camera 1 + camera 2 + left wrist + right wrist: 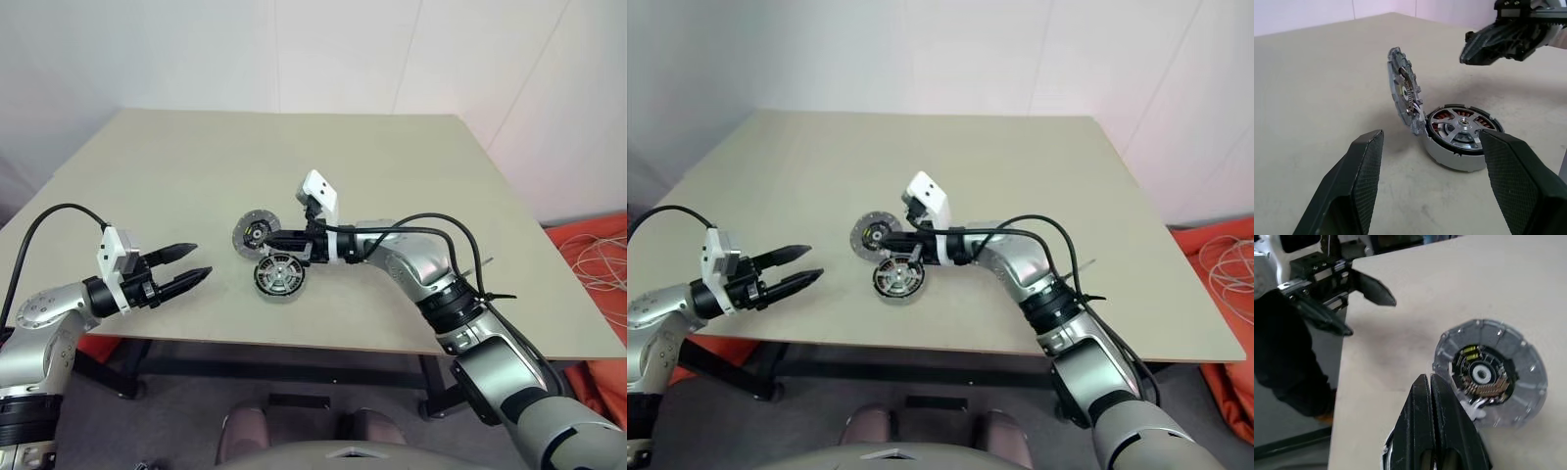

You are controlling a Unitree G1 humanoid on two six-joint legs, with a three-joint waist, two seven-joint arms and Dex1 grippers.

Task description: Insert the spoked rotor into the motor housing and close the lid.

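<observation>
Near the centre of the head view, the motor housing (280, 275) sits flat on the beige counter (392, 176) with the spoked rotor (1462, 130) already seated inside it, its spokes and hub showing within the copper windings. The lid (257, 233) stands tilted on edge, leaning against the housing's rim just above and left of it, so closing looks like the step left. The right pincer (269, 242) is clenched with nothing between its fingers, its tip lying between lid and housing, probably to nudge the lid over. At the lower left, the left pincer (186, 264) hangs released, pointed at the housing from well apart. Pale walls stand behind the counter; orange fabric and cable lie at the right edge
</observation>
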